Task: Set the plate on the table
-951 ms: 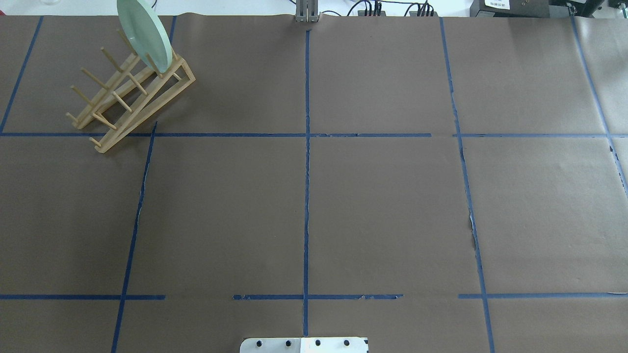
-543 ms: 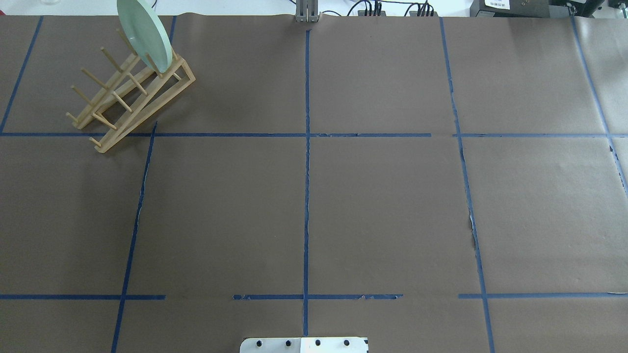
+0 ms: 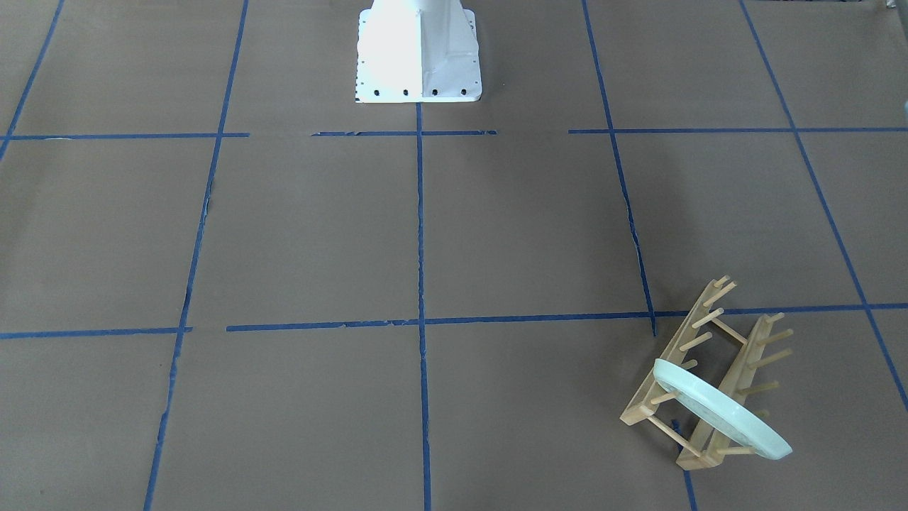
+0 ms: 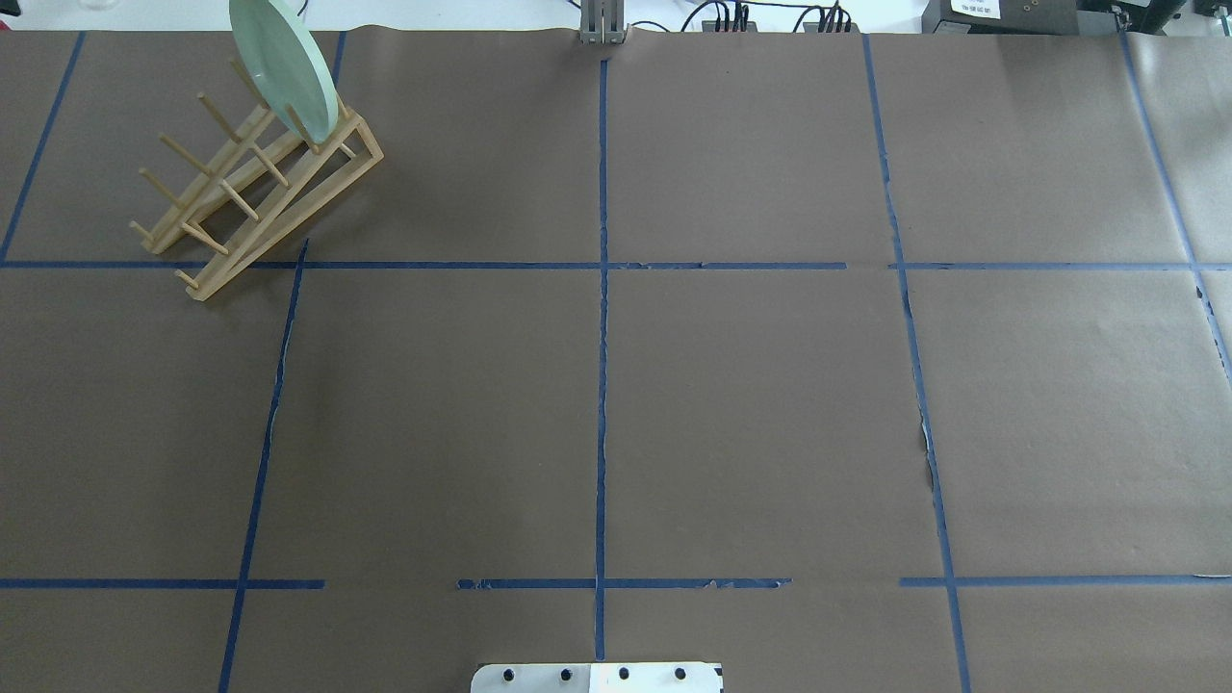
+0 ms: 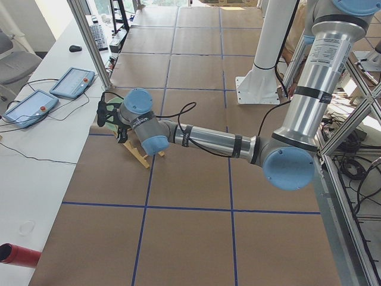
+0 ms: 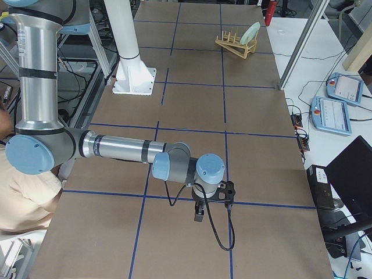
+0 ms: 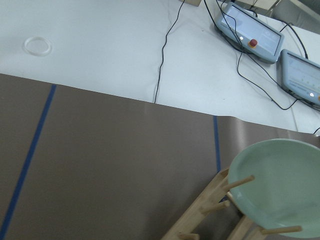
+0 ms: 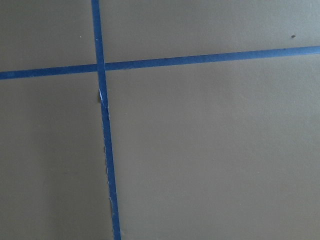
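Observation:
The pale mint-green plate [image 4: 285, 69] stands on edge between the pegs at the far end of a wooden peg rack [image 4: 252, 195], at the table's far left. It also shows in the front view [image 3: 720, 417] and the left wrist view [image 7: 282, 185]. The brown paper-covered table [image 4: 751, 414] carries blue tape lines. My left gripper [image 5: 106, 114] hangs close by the rack and shows only in the exterior left view; it is open. My right gripper [image 6: 200, 214] hangs low over the table far from the rack, open.
The white robot base [image 3: 418, 53] stands at the table's near middle edge. Two teach pendants [image 7: 252, 32] with cables lie on the white bench beyond the rack. A red cylinder [image 5: 18, 255] lies on that bench.

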Robot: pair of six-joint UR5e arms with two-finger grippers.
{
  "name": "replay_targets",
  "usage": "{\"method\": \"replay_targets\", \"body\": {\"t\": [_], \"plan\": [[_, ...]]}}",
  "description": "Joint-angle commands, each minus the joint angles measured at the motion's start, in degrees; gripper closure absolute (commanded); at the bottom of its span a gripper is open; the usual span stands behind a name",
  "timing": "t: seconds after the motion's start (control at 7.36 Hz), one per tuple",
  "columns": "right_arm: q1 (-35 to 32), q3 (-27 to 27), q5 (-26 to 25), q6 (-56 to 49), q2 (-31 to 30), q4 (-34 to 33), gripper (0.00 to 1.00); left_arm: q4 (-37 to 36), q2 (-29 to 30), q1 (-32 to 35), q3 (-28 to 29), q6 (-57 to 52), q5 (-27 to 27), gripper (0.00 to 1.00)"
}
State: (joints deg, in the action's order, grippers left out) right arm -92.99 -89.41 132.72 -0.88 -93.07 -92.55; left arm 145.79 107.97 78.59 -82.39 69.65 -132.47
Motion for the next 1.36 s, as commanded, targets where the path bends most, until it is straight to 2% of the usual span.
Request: {"method": "replay_targets", "body": {"t": [0.0, 0.14, 0.27, 0.41, 0.68, 0.95, 1.09, 1.22], "plan": [[0.0, 0.0, 0.0, 0.0, 0.0, 0.0, 0.0, 7.4, 7.9, -6.1, 6.1, 20.1, 6.1, 0.0], [0.0, 0.0, 0.0, 0.0, 0.0, 0.0, 0.0, 12.0, 8.0, -7.0, 7.8, 29.3, 7.0, 0.1], [0.0, -0.1, 0.0, 0.0, 0.0, 0.0, 0.0, 14.4, 9.3, -8.3, 9.9, 38.3, 12.8, 0.12], [0.0, -0.1, 0.0, 0.0, 0.0, 0.0, 0.0, 14.5, 12.0, -9.8, 13.3, 43.2, 15.5, 0.13], [0.0, -0.1, 0.0, 0.0, 0.0, 0.0, 0.0, 14.4, 15.2, -13.2, 17.2, 47.1, 18.2, 0.22], [0.0, -0.1, 0.0, 0.0, 0.0, 0.0, 0.0, 14.4, 15.6, -13.7, 17.9, 47.1, 18.7, 0.29], [0.0, -0.1, 0.0, 0.0, 0.0, 0.0, 0.0, 14.4, 15.7, -13.7, 17.9, 47.2, 18.7, 0.45], [0.0, -0.1, 0.0, 0.0, 0.0, 0.0, 0.0, 14.5, 15.6, -13.6, 17.7, 47.2, 18.7, 0.66]]}}
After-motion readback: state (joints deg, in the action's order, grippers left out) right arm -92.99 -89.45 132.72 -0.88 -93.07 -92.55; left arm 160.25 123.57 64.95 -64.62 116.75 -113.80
